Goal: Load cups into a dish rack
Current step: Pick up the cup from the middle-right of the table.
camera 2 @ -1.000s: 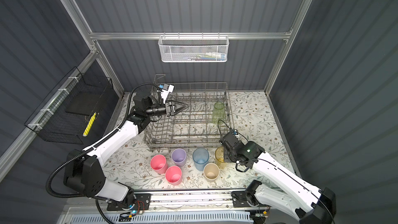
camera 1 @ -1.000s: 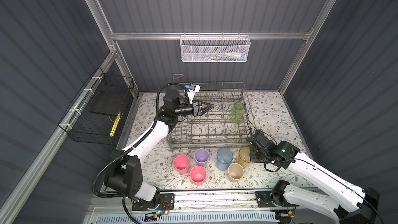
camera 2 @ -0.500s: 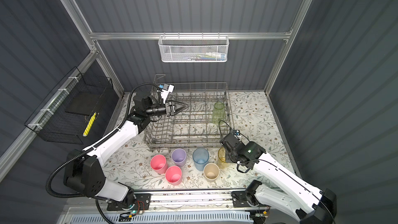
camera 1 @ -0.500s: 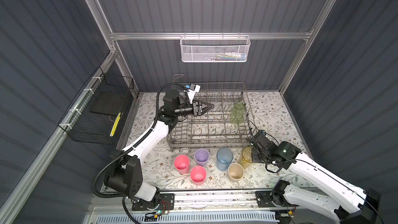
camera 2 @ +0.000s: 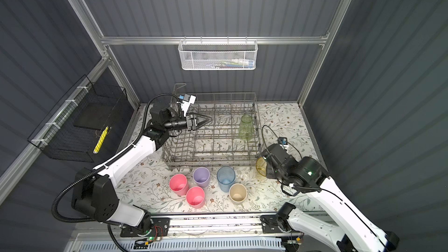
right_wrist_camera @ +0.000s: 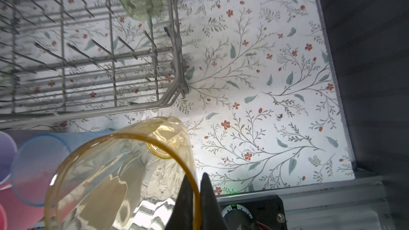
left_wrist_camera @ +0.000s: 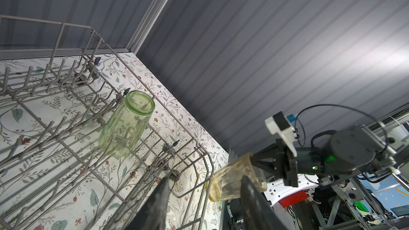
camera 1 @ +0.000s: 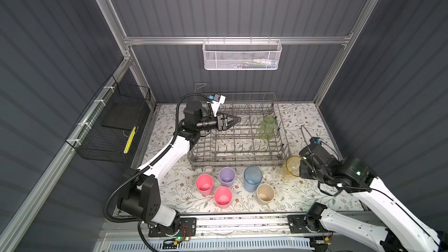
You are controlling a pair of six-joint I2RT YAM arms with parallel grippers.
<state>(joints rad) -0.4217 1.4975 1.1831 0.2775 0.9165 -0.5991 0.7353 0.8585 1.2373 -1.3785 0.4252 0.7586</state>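
Observation:
My right gripper (right_wrist_camera: 195, 178) is shut on the rim of the amber-yellow cup (right_wrist_camera: 124, 173), one finger inside the wall and one outside. In both top views this cup (camera 1: 292, 169) (camera 2: 261, 167) hangs tilted just off the front right corner of the dish rack (camera 1: 237, 166). A pale green cup (camera 1: 266, 127) (left_wrist_camera: 126, 127) stands upside down on tines at the rack's right side. Two pink cups (camera 1: 204, 184) (camera 1: 223, 197), a lilac cup (camera 1: 227, 176), a blue cup (camera 1: 252, 178) and a beige cup (camera 1: 265, 193) stand upright before the rack. My left gripper (camera 1: 236, 119) (left_wrist_camera: 203, 179) hovers open and empty over the rack's back left.
A white mesh basket (camera 1: 242, 55) hangs on the back wall, high above the rack. A black wire basket (camera 1: 109, 127) is fixed to the left wall. Grey walls enclose the flowered table (camera 1: 315, 122) on three sides.
My right gripper has shut on the amber-yellow cup's rim and drawn it to the right, tilting it. The left arm has not moved.

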